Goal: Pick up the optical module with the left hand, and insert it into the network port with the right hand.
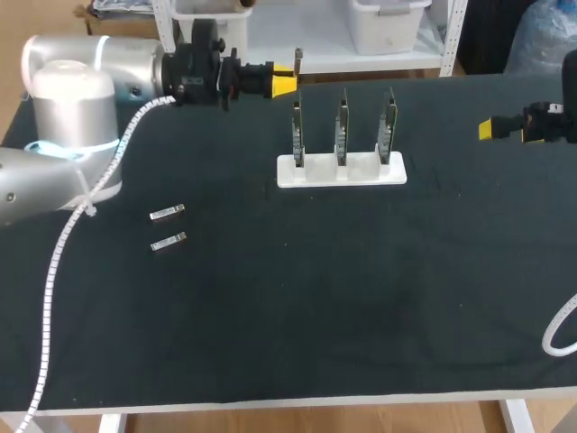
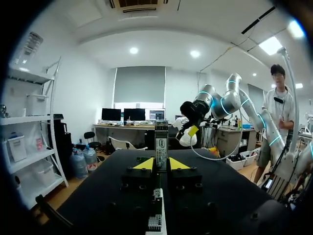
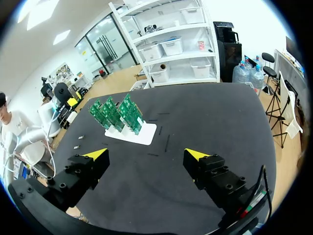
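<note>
My left gripper (image 1: 282,83) is raised over the middle of the table's back edge and is shut on a slim silver optical module (image 1: 297,61) that sticks out past its yellow tips. In the left wrist view the module (image 2: 161,143) stands upright, clamped between the fingers of that gripper (image 2: 161,164). Three green network boards (image 1: 342,128) stand upright in a white stand (image 1: 341,171) just right of it. My right gripper (image 1: 494,130) hangs at the far right, level with the boards. Its jaws (image 3: 146,155) are wide open and empty, facing the boards (image 3: 116,113) from a distance.
Two more silver modules (image 1: 168,213) (image 1: 169,242) lie flat on the black table (image 1: 297,307) at the left, below my left arm. A white cable loop (image 1: 559,336) hangs at the right edge. My right arm (image 2: 217,103) shows ahead of the left gripper.
</note>
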You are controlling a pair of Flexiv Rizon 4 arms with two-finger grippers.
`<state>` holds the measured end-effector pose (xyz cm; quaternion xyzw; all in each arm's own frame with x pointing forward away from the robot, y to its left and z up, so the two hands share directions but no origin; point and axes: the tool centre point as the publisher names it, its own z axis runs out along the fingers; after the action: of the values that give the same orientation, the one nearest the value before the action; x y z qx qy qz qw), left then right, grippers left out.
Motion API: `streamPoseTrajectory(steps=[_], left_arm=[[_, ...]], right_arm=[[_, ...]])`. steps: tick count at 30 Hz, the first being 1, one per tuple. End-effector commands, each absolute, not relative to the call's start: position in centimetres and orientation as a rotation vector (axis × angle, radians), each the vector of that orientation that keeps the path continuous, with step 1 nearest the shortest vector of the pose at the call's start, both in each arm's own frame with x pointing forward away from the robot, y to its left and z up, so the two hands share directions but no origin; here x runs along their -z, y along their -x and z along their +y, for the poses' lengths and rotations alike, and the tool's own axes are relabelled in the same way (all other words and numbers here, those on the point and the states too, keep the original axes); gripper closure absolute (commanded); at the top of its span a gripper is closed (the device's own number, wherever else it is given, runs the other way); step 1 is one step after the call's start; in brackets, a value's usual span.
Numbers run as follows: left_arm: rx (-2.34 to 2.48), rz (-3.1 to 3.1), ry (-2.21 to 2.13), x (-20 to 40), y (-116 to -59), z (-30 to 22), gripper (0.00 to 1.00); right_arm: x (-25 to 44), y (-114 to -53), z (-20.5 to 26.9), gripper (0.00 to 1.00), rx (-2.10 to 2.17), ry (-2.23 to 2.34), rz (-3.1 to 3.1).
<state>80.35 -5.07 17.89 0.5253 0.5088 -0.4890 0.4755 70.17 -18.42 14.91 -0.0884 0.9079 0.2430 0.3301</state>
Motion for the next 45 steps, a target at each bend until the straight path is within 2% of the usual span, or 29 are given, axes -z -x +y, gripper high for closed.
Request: streamPoseTrajectory(steps=[1, 41, 45], left_arm=[[1.180, 1.257, -1.294, -18.3, -80.3, -4.9, 1.00], [1.246, 1.246, -1.205, -18.1, -81.6, -4.8, 1.00], [1.246, 1.246, -1.205, -18.1, -81.6, -4.8, 1.00]], right_arm=[[-15.0, -70.0, -18.4, 0.00, -0.632, 0.229, 2.375], [-15.0, -70.0, -18.4, 0.00, -0.632, 0.229, 2.375], [-15.7, -71.0, -18.0, 0.00, -0.619, 0.353, 2.327]])
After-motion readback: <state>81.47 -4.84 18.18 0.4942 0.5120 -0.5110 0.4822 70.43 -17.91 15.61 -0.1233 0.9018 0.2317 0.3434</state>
